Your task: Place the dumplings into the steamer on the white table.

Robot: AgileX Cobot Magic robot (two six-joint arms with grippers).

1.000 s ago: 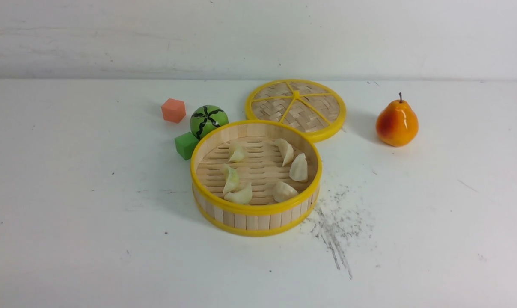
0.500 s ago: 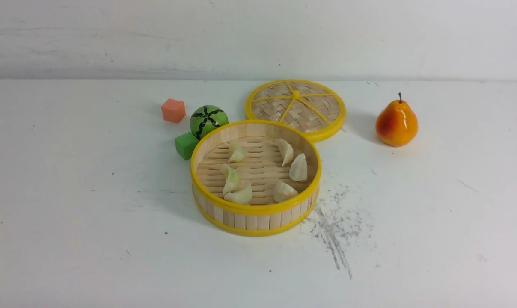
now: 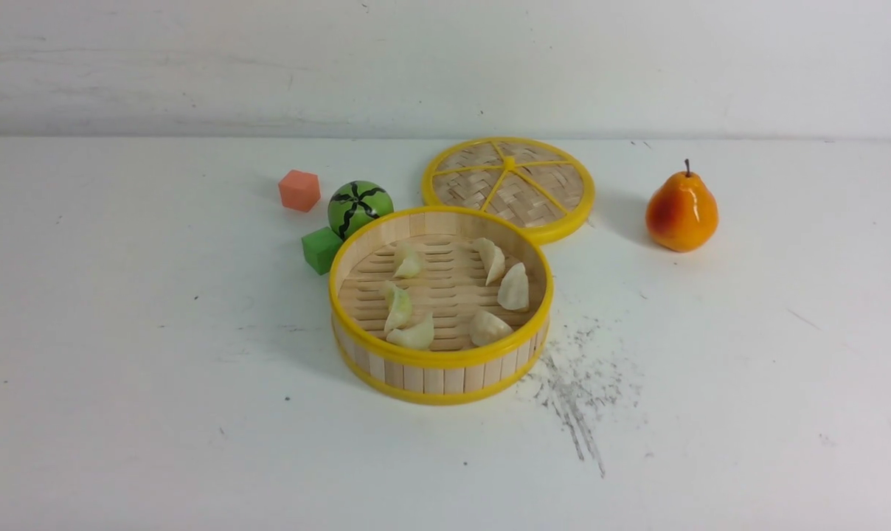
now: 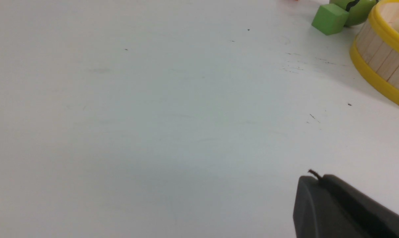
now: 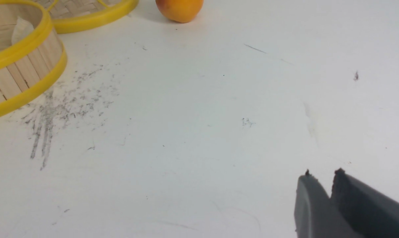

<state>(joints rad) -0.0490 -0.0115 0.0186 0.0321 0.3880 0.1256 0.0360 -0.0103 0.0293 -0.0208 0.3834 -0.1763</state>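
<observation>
The steamer (image 3: 441, 360) stands in the middle of the white table (image 3: 121, 369). Several dumplings lie on its slatted floor: pale green ones (image 3: 398, 306) on its left side and cream-white ones (image 3: 515, 287) on its right. Neither gripper shows in the front view. In the left wrist view, my left gripper (image 4: 318, 179) hangs over bare table, shut and empty, with the steamer (image 4: 381, 56) off to one side. In the right wrist view, my right gripper (image 5: 322, 176) is open by a narrow gap with nothing in it, well away from the steamer (image 5: 21, 76).
The woven lid (image 3: 510, 184) lies flat just behind the steamer. An orange pear (image 3: 681, 210) stands at the back right. A watermelon ball (image 3: 359, 206), a green cube (image 3: 320, 249) and an orange cube (image 3: 299, 189) sit at the steamer's back left. Grey scuff marks (image 3: 574, 391) streak the table.
</observation>
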